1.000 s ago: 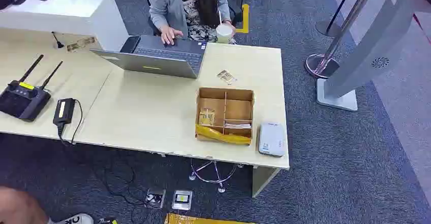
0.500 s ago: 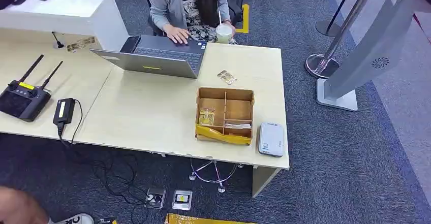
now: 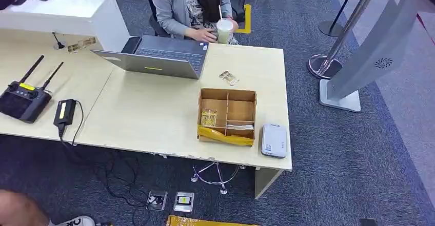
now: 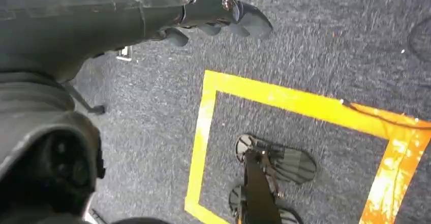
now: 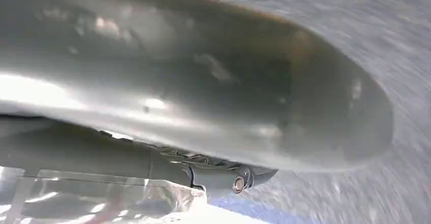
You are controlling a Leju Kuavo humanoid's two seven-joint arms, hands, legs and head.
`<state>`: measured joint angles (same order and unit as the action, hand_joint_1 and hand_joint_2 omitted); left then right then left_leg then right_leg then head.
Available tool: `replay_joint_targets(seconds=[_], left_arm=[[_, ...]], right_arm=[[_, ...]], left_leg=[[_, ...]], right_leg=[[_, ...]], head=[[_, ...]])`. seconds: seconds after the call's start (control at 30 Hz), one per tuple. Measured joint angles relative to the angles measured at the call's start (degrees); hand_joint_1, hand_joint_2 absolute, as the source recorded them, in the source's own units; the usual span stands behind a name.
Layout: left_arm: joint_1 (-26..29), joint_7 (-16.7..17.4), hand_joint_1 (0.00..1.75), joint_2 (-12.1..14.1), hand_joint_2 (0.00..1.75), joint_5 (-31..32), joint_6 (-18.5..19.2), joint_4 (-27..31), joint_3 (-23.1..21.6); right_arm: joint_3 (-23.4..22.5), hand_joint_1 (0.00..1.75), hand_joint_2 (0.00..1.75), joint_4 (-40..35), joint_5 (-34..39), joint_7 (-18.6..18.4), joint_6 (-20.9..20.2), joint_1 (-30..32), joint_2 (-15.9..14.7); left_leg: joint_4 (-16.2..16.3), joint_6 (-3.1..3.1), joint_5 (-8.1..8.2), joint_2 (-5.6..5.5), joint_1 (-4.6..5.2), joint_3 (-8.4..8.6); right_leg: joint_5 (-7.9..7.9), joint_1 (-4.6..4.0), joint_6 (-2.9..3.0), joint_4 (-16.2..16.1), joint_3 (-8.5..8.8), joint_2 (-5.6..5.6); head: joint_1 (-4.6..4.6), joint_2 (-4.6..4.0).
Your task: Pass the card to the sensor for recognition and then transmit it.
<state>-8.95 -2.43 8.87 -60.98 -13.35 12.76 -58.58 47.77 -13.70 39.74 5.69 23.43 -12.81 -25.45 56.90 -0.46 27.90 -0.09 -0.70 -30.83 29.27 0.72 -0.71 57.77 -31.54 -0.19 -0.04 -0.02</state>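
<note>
One card [image 3: 228,77] lies flat on counter [image 3: 149,113], between laptop [image 3: 154,57] and cardboard box [image 3: 227,116]. Box has compartments: small yellowish packet [image 3: 208,118] in one, white cards [image 3: 240,126] in another, yellow tape [image 3: 225,135] across near edge. Grey sensor [image 3: 274,140] just beside box, near counter corner. Black remote with antennas [image 3: 23,98] and charger [image 3: 64,111] side by side. Person [image 3: 192,5] behind laptop holds cup [image 3: 224,31]. Left hand [image 4: 218,16] hangs over carpet, fingers [image 4: 249,21] slightly curled, holding nothing. Right hand [image 5: 223,176]: cannot tell fingers state.
</note>
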Motion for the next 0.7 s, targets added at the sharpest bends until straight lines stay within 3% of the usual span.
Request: replay_joint_targets(seconds=[0.2,0.37,0.53,0.7], left_arm=[[-0.01,-0.11,0.00,0.37,0.00,0.85,0.20,0.00,-0.02],[-0.06,0.18,0.00,0.41,0.00,1.51,0.28,0.00,-0.02],[-0.44,1.22,0.00,0.41,0.00,2.56,0.26,0.00,-0.02],[-0.68,1.31,0.00,0.41,0.00,2.99,0.17,0.00,-0.02]], right_arm=[[-5.51,0.00,0.00,-1.23,0.32,1.94,0.96,-4.27,-6.29],[-7.32,0.00,0.00,-3.30,-2.30,2.97,2.69,-5.86,-8.68],[-10.77,0.00,0.00,-10.90,-11.25,-0.96,6.47,-9.96,-13.61],[-13.39,0.00,0.00,-19.95,-19.03,-4.94,7.32,-12.71,-15.67]], left_leg=[[0.01,0.06,-0.04,-0.04,0.05,-0.01],[0.00,0.06,-0.03,-0.06,0.08,-0.20],[0.01,0.12,-0.08,-0.06,0.11,-0.09],[0.01,0.16,-0.11,-0.15,0.12,-0.13]], right_leg=[[-0.01,0.04,-0.02,0.00,0.02,-0.08],[-0.02,0.08,-0.03,0.05,-0.01,-0.10],[-0.04,0.10,-0.06,0.06,-0.01,-0.11],[-0.05,0.11,-0.06,0.07,0.01,-0.23]], head=[[0.00,0.00],[-0.07,0.00],[0.00,0.00],[-0.04,0.00]])
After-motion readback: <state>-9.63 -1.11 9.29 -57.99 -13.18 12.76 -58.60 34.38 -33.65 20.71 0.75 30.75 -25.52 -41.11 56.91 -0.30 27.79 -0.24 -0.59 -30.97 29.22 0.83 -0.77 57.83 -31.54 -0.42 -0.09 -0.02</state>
